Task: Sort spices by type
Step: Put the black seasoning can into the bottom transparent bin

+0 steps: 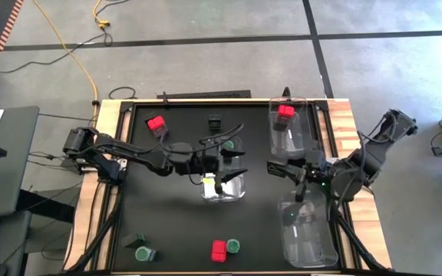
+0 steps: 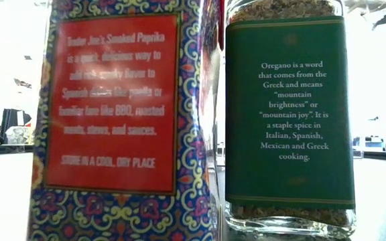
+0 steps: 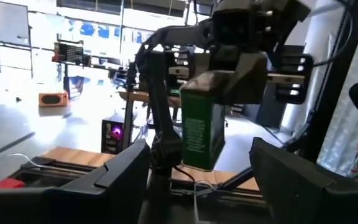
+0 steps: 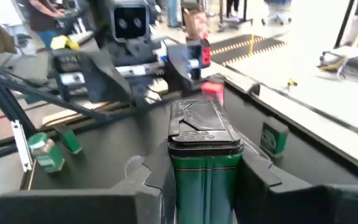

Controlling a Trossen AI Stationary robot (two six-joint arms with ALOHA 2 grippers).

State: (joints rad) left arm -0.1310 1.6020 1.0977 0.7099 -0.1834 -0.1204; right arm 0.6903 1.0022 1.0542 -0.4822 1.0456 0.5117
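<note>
Now, as I read my feeds:
Right gripper (image 4: 204, 180): fingers pinching a green tin (image 4: 205, 155), held upright, right of table centre.
Left gripper (image 1: 225, 165): fingers spread, empty, over the middle clear bin (image 1: 222, 184).
Red boxes: one at 11 o'clock (image 1: 156, 123), one at 6 o'clock (image 1: 219, 250), one in the 1 o'clock bin (image 1: 285, 110).
Green-topped jar (image 1: 233, 246): touching the 6 o'clock red box.
</note>
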